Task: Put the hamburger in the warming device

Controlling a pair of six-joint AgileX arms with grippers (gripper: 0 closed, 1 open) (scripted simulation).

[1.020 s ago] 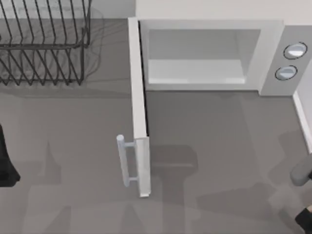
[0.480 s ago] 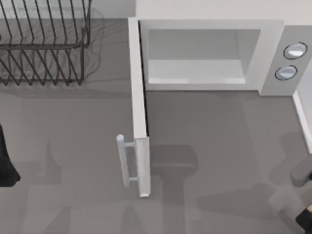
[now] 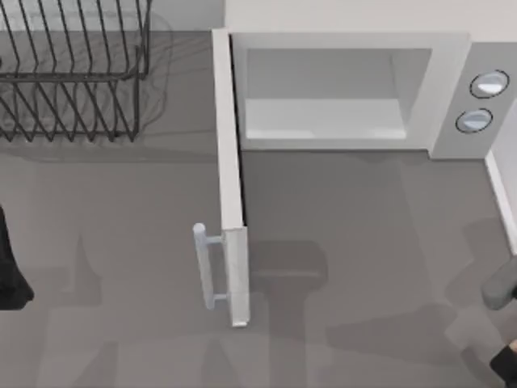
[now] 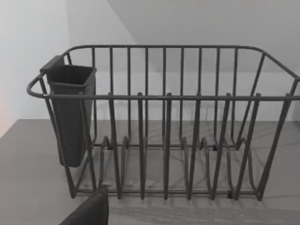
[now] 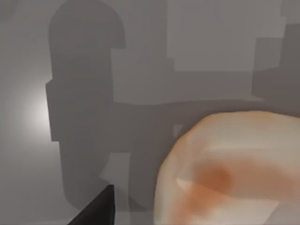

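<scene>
Microwave (image 3: pixel 347 89) door (image 3: pixel 230 186) swung wide, unchanged. Right arm at the table's right edge has shifted slightly; hamburger (image 5: pixel 234 173) looms beside its gripper, whose finger state cannot be told.

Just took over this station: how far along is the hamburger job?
Done: the microwave door stands wide open, cavity bare. In hand: the hamburger sits close under the right wrist camera, arm at the table's right edge. Left: carrying it into the cavity.

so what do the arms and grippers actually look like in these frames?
Little shows. The left arm is a matte black bulk at the top view's left edge. The right arm has a rounded grey segment and a black part below. Each wrist view shows a dark, flat-faced finger. No cables or markings visible.
</scene>
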